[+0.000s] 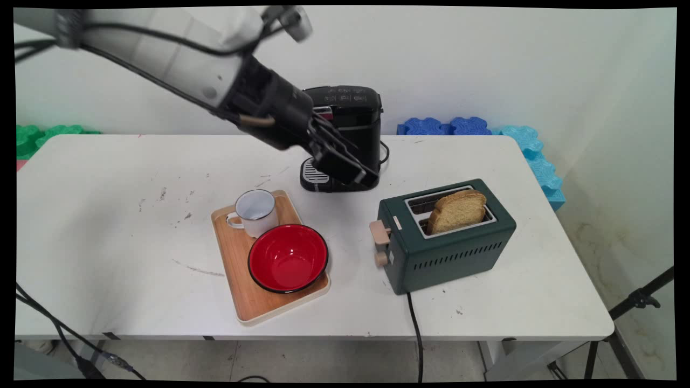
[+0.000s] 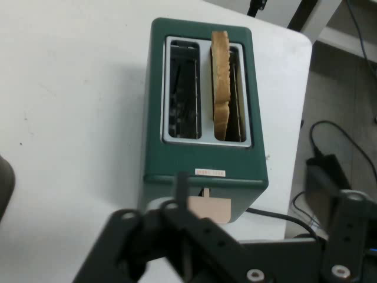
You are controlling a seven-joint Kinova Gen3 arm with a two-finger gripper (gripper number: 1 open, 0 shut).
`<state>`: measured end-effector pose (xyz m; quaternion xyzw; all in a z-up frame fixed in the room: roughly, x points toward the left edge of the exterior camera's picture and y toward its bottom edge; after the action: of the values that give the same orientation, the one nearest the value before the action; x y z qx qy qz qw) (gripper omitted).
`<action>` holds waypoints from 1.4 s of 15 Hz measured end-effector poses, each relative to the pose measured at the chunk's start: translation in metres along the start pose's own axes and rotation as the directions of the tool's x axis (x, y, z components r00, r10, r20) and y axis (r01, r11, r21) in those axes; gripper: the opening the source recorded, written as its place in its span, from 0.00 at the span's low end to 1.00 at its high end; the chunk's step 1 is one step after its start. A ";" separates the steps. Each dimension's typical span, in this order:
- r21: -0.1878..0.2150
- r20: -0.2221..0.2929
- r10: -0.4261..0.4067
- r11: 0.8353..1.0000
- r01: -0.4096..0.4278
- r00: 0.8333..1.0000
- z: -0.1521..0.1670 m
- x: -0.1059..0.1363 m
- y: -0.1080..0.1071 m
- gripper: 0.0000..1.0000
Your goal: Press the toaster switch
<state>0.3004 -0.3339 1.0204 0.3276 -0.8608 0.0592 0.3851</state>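
Observation:
My black gripper (image 1: 357, 172) hangs above the table in front of a black coffee machine (image 1: 350, 116) and is tilted towards a dark green toaster (image 1: 447, 237). It holds nothing, and its fingers are open. In the hand view the toaster (image 2: 203, 100) lies just beyond the gripper (image 2: 268, 197), its beige lever (image 2: 209, 207) nearest to me. A slice of bread (image 1: 458, 210) stands in one slot (image 2: 222, 82); the other slot (image 2: 184, 88) is empty. The nearest thing is the coffee machine's base (image 1: 318, 180).
A wooden tray (image 1: 259, 302) left of the toaster carries a white mug (image 1: 254, 211) and a red bowl (image 1: 288, 257). The toaster's black cord (image 1: 415, 328) runs off the table's front edge. Blue foam blocks (image 1: 458, 125) line the back wall.

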 end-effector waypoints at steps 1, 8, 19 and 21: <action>0.000 0.004 0.005 1.000 -0.005 1.000 0.004 -0.001 0.001 0.00; -0.008 0.035 0.046 0.999 -0.045 0.998 0.040 -0.013 0.003 0.00; -0.011 0.050 0.053 0.999 -0.053 0.997 0.072 -0.023 0.001 0.00; -0.013 0.054 0.062 0.998 -0.061 0.997 0.075 -0.025 0.000 0.00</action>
<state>0.2660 -0.3473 0.9503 0.3002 -0.8810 0.0571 0.3612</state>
